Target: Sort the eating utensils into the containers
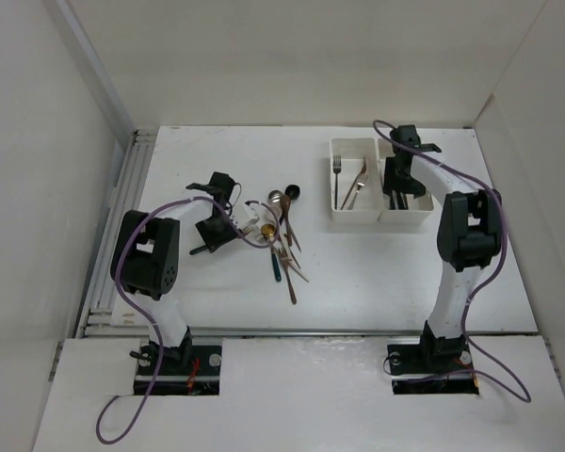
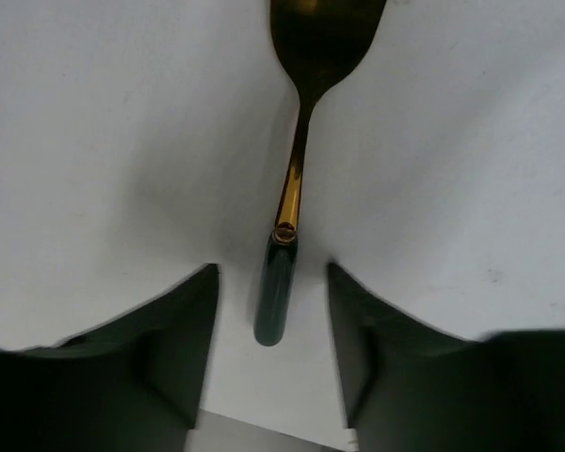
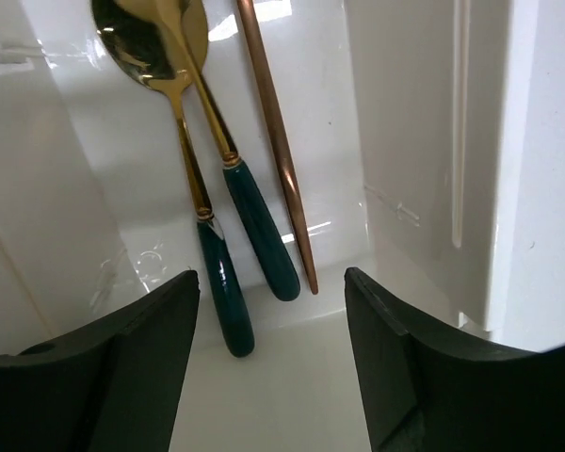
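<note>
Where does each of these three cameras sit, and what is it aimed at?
Top external: fixed above and behind, looking down at the table; left arm, right arm, utensil pile, white tray.
Left wrist: on the left arm, looking past the open left gripper at a gold-headed, teal-handled utensil.
Right wrist: on the right arm, looking past the open right gripper into the tray at two gold spoons.
Shared: top and right wrist both show the tray.

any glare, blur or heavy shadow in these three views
Left wrist: the gold utensil is sharp at its teal handle, softer at the head; grey shadow flanks it, and the left hand is dark and blurred. Right wrist: glare streaks on the glossy bin floor and the bowls of the spoons; the right hand is soft-edged. Top external: flat, even light, little shadow.
</note>
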You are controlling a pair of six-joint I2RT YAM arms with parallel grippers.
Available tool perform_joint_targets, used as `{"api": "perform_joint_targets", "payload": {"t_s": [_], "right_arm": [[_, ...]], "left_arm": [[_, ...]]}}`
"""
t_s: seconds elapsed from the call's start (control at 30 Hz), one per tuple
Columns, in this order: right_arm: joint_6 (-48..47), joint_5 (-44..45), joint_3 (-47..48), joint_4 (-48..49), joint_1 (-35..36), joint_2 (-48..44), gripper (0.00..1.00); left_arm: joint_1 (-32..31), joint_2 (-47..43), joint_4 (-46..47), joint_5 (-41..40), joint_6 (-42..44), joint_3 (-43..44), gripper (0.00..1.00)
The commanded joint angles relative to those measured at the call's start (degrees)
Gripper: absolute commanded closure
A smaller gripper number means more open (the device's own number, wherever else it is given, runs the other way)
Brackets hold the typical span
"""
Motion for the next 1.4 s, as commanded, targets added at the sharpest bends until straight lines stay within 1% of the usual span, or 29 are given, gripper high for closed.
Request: {"api": "perform_joint_targets", "payload": {"t_s": [0.0,0.07,0.1,0.13,0.23,0.3,0.37,0.4,0.47,0.5,0.6,0.63,0.67,0.73,0.77,0.83,0.87,0.9,0.93,0.97,1.0,1.03,1.07,1.1,1.17,1.2,1.23,1.3,1.37], "right_arm": [[0.14,0.69,3.48,0.2,0.13,-5.45,0.31],[0.66,0.69,4.01,0.2,0.13,-6.95,0.31],[0.66,0.08,4.54,0.2,0.13,-7.74,0.31],[0.66,-0.45,4.54,0.81,0.13,-9.49,0.31],[0.66,-2.56,4.55,2.13,0.13,-13.44,0.3],[1.19,-4.14,4.55,2.83,0.13,-15.3,0.27],[1.19,-5.37,4.55,3.46,0.13,-17.58,0.27],[1.19,-6.86,4.55,3.98,0.13,-18.2,0.27],[1.71,-8.19,4.55,4.51,0.83,-19.87,0.26],[1.72,-8.8,3.94,5.03,0.84,-20.4,0.26],[1.72,-10.12,3.93,6.53,3.38,-22.07,0.26],[1.72,-11.08,3.32,6.53,4.17,-22.07,0.26],[1.72,-11.79,3.31,7.4,5.92,-22.77,0.26],[1.72,-13.72,1.83,10.04,8.03,-24.26,0.25],[2.42,-17.64,0.86,11.7,10.48,-24.97,0.23],[2.42,-23.63,-3.61,19.6,13.56,-27.33,0.17],[2.42,-29.05,-5.11,22.67,15.32,-28.04,0.12],[3.12,-31.28,-7.82,25.92,18.99,-28.05,0.09],[3.82,-35.22,-8.8,31.96,20.77,-28.75,0.07],[4.35,-35.26,-9.34,34.37,22.61,-28.75,0.06],[5.14,-37.96,-9.34,36.48,25.59,-27.8,0.06],[5.15,-39.12,-8.38,39.2,26.93,-27.0,0.06],[6.54,-39.82,-7.42,39.92,27.98,-24.91,0.06],[7.08,-40.35,-6.54,40.45,28.86,-23.93,0.06],[8.65,-41.06,-4.96,43.25,30.27,-21.39,0.06],[10.4,-41.76,-4.43,43.88,30.28,-20.5,0.07],[10.94,-42.29,-3.11,43.89,30.97,-19.71,0.07],[12.08,-42.29,-1.88,44.41,30.98,-17.77,0.09],[13.23,-42.29,-1.87,45.55,30.98,-17.16,0.13]], "left_arm": [[-0.07,2.09,1.2,-1.18,0.72,-2.69,0.63],[-0.07,2.88,1.2,-0.57,0.02,-2.7,0.82],[-0.07,3.67,1.2,0.22,-0.68,-2.7,0.96],[-0.07,3.67,0.68,0.75,-1.21,-2.09,1.0],[-0.07,3.67,-1.6,3.03,-1.21,-0.77,1.0],[0.71,1.84,-4.15,5.22,-1.21,2.21,1.0],[1.33,0.52,-6.69,7.42,-0.69,5.28,1.0],[1.94,-0.53,-9.58,9.96,-0.16,8.95,1.0],[1.95,-1.07,-12.58,12.52,0.37,12.84,1.0],[2.47,-1.68,-15.29,14.97,0.37,16.69,1.0],[2.48,-2.21,-18.65,18.93,0.9,22.07,1.0],[2.48,-2.74,-20.57,21.99,0.9,25.39,1.0],[2.48,-2.74,-21.29,23.5,0.9,26.91,1.0],[3.08,-2.74,-21.82,26.84,-1.2,31.46,1.0],[3.61,-2.74,-21.82,31.56,-2.86,33.23,1.0],[4.31,-3.44,-19.29,37.55,-10.76,36.31,1.0],[4.84,-4.49,-14.66,43.32,-14.53,37.8,1.0],[4.85,-5.28,-11.49,45.73,-18.66,37.82,1.0],[4.85,-7.12,-4.14,49.32,-27.49,36.69,1.0],[4.85,-7.14,-0.24,49.36,-32.02,35.63,1.0],[4.85,-9.22,3.8,52.14,-36.67,34.4,1.0],[4.85,-10.2,7.76,53.13,-41.16,33.0,1.0],[4.85,-10.73,11.01,53.92,-49.03,32.03,1.0],[4.85,-10.74,14.96,55.06,-52.42,31.5,1.0],[4.85,-10.22,17.63,55.77,-58.14,31.49,1.0],[4.85,-10.21,20.6,56.64,-60.6,30.19,1.0],[4.85,-10.21,22.02,56.65,-64.98,29.48,1.0],[4.85,-10.21,23.79,57.18,-67.82,28.85,1.0],[4.32,-10.74,23.79,57.18,-67.83,28.24,1.0]]}}
